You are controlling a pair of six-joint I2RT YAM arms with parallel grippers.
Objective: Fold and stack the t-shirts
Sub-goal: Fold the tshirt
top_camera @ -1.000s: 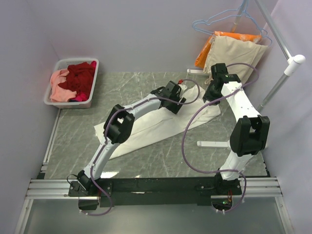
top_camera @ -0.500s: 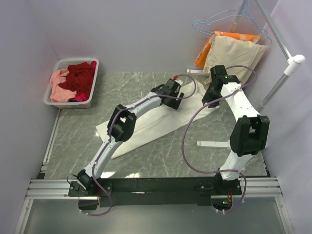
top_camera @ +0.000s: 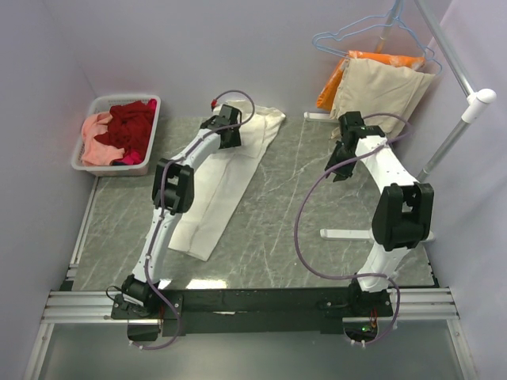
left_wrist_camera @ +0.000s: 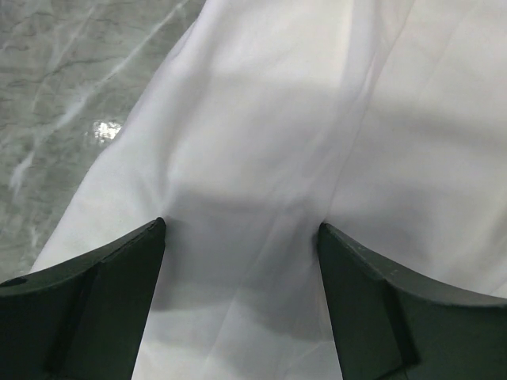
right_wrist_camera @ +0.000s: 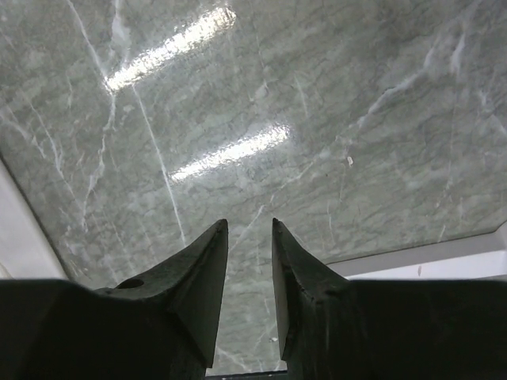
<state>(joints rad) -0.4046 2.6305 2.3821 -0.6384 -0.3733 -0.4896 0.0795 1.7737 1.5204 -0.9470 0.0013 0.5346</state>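
Observation:
One white t-shirt (top_camera: 222, 186) lies folded into a long strip on the marble table, running from the back centre toward the near left. My left gripper (top_camera: 225, 130) hovers over its far end. In the left wrist view the gripper (left_wrist_camera: 242, 228) is open wide, with smooth white cloth (left_wrist_camera: 317, 119) beneath it and nothing between its fingers. My right gripper (top_camera: 341, 157) hangs over bare table to the right of the shirt. Its jaws (right_wrist_camera: 249, 224) stand narrowly apart, holding nothing. Dark red (top_camera: 131, 127) and salmon pink (top_camera: 95, 146) t-shirts are piled in the basket.
A white basket (top_camera: 85, 162) stands at the back left. A beige cloth (top_camera: 380, 91) and an orange cloth (top_camera: 331, 87) hang on a rack at the back right. The rack's white foot (top_camera: 346, 234) and slanted pole (top_camera: 451, 134) are beside the right arm.
The white t-shirt has swung from lying across the middle to lying along the left centre. My left gripper moved left and back with it and opened wider. The right gripper barely moved.

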